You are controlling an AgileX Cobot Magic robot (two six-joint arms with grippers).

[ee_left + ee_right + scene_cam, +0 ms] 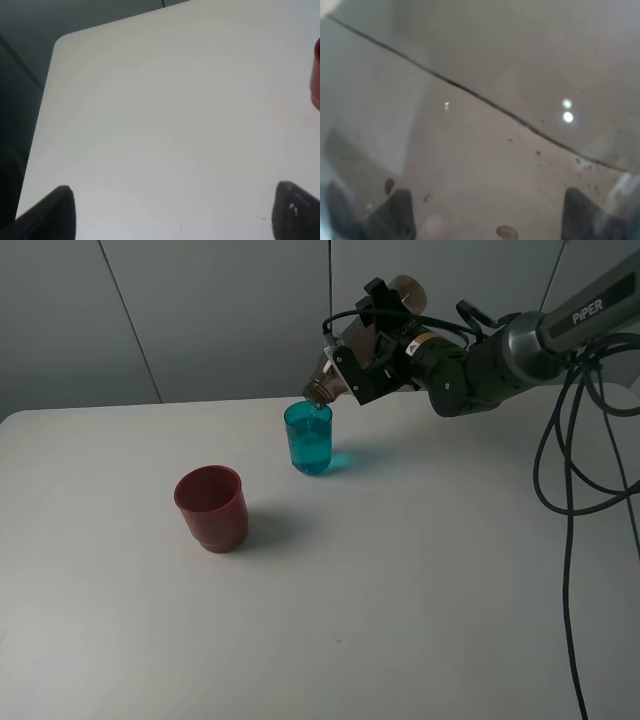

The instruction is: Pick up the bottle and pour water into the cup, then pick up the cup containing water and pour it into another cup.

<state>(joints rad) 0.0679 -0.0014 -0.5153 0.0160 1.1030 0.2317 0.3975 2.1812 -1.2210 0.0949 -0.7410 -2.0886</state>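
The right gripper [362, 352] is shut on the smoky grey-brown bottle [340, 365] and holds it tipped steeply, neck down over the rim of the teal translucent cup [309, 438], which holds water. In the right wrist view the bottle's body [480, 130] fills the picture between the dark fingertips [395, 212]. The squat dark-red cup [211, 507] stands upright to the front left of the teal cup; its edge shows in the left wrist view [316, 75]. The left gripper [170, 210] is open and empty above bare table, out of the exterior high view.
The white table [400, 590] ends at a rounded far-left corner [62, 42]. Black cables [575, 480] hang down at the right beside the right arm [500, 355]. A grey panelled wall stands behind the table.
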